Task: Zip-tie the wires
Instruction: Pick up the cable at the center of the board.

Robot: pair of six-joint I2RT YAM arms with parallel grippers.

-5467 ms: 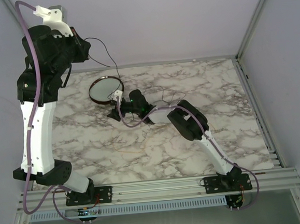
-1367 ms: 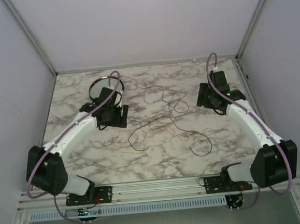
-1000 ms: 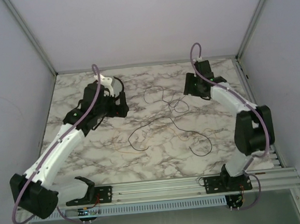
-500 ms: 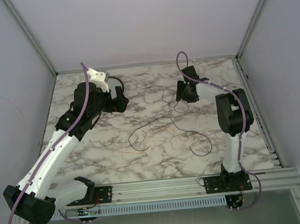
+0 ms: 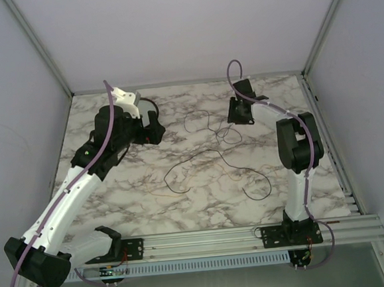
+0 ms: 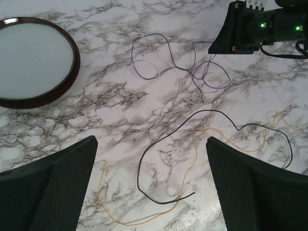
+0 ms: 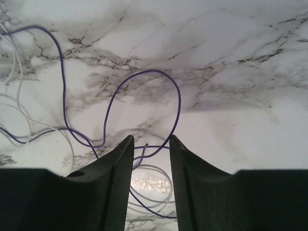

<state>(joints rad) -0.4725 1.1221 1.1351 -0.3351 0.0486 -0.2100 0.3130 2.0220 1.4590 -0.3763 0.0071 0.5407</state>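
Right wrist view: right claw (image 7: pixel 150 144) low over the marble top (image 5: pixel 116 189). Its jaws stand drawn in to a narrow slot, pads not touching. A purple strand of the wires (image 7: pixel 144 77) loops just ahead of the tips and crosses the slot. Nothing looks pinched yet, though whether a pad touches the strand I cannot tell.

Left wrist view: left claw (image 6: pixel 150 142) spread wide, holding nothing, hovering above the table just beside the dish (image 6: pixel 75 62).

The wires (image 6: pixel 168 67) lie loose, not gathered. A purple and white tangle sits near the dish on the side facing the right claw. One long black strand and a thin yellow one trail further out from the dish, under the left claw. The right claw works at the edge of the tangle farthest from the dish.

The zip tie I cannot pick out with any confidence; white strands in the tangle could mask it.

Risks, as I judge them:
- The slot lines up on several crossing purple strands. Closing there would take a few strands, not the bunch.
- The strands are hair-thin and springy, and may slip out past the pads.
- Lifting one loop would likely drag the knotted part and scatter the loose strands further from the dish.
- The tips sit close to the marble, so a little more descent could scrape it.
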